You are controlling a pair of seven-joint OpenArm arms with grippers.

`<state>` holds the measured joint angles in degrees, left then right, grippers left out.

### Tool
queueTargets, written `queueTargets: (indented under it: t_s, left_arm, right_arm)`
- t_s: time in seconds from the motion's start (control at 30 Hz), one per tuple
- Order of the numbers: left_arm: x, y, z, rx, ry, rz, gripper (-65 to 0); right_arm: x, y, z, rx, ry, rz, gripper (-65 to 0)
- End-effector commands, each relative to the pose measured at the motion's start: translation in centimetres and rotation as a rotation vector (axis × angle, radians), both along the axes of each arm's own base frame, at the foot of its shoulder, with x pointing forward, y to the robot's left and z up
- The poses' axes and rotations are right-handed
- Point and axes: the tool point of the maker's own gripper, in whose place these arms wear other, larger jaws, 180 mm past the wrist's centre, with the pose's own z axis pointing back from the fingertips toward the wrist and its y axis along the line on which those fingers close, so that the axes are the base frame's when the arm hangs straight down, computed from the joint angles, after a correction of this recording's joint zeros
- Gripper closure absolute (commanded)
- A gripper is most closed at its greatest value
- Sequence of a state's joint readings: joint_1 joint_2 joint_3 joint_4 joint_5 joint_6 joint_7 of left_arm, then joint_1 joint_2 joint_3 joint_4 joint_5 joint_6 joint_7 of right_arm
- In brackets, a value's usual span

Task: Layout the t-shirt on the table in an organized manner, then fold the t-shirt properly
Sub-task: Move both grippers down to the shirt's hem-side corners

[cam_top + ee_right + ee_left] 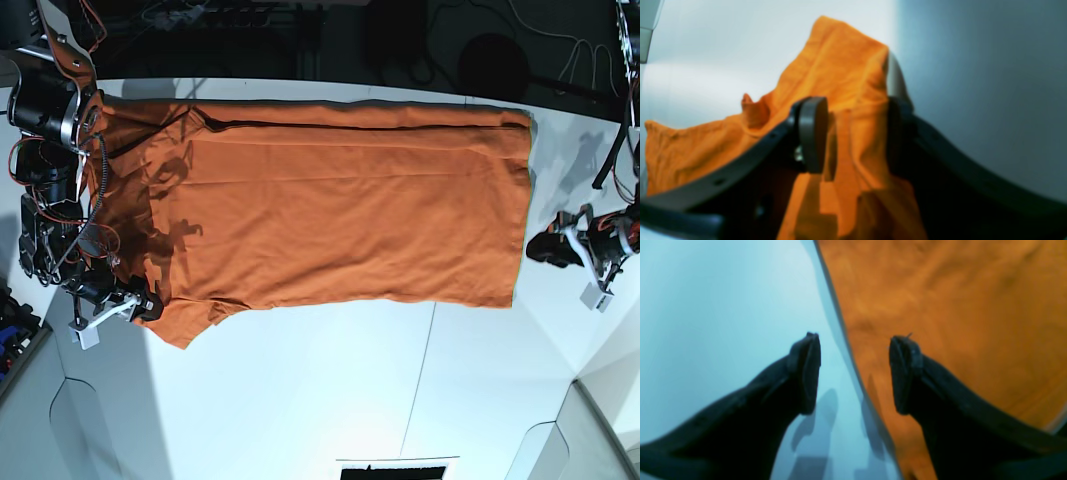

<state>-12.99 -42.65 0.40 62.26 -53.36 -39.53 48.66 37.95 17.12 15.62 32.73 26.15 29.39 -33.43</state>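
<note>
- The table point(330, 380) is white and wide, with a broad bare stretch along its near side crossed by a thin dark seam point(420, 372).
- The t-shirt point(340, 200) lies spread across the far half of the table, its long upper edge running close to the table's far rim.
- Its straight hem faces the side of the left gripper point(540, 247); bare tabletop lies beyond that edge.
- The left gripper point(855, 373) hangs with its jaws apart and nothing between them. From its wrist view, one fingertip point(806, 370) is over white table and the other over orange cloth, so the shirt's edge runs between them.
- The right gripper point(148, 302) sits at the opposite end, by the sleeve corner nearest the bare side.
- In its wrist view the right gripper point(855, 136) has a bunched ridge of fabric filling the gap between its pads point(811, 133); it has not yet grasped the shirt there, and the cloth point(840, 83) rises in a crumpled peak above the jaws.
- The shirt is plain orange, mostly flat, with long soft creases running lengthwise and arm shadows falling over the sleeve end.
</note>
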Motion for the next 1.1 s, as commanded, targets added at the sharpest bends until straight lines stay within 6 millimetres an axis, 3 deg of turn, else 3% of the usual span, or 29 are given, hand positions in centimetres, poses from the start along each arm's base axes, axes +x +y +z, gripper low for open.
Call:
queueTargets:
  t_s: [0.0,0.13,0.23,0.43,0.77,1.07]
  left_arm:
    - [2.1,0.8,2.2,0.014,-0.079,0.004,-35.0]
    - [5.0,-1.0,2.2,-0.038,-0.105,0.022,-35.0]
    - [6.4,-1.9,1.1,-0.084,-0.086,0.06,-35.0]
    - [7.2,-1.0,-1.8,-0.069,-0.06,0.15,-35.0]
    - [9.7,0.1,1.6,-0.059,-0.131,0.161,-35.0]
    - [9.8,-3.1,-0.7,-0.075,-0.101,0.137,-35.0]
  right_arm:
    - [0.9,-0.5,1.3,-0.012,-0.023,0.002,-27.8]
    - [0.9,-0.5,1.3,-0.012,-0.023,0.002,-27.8]
    - [0.9,-0.5,1.3,-0.012,-0.023,0.002,-27.8]
    - [0.8,-0.5,1.2,-0.012,-0.017,0.005,-27.8]
    - [0.1,-0.5,0.5,-0.012,0.002,0.007,-27.8]
    - [0.3,-0.4,0.7,0.002,-0.007,0.0,-27.8]
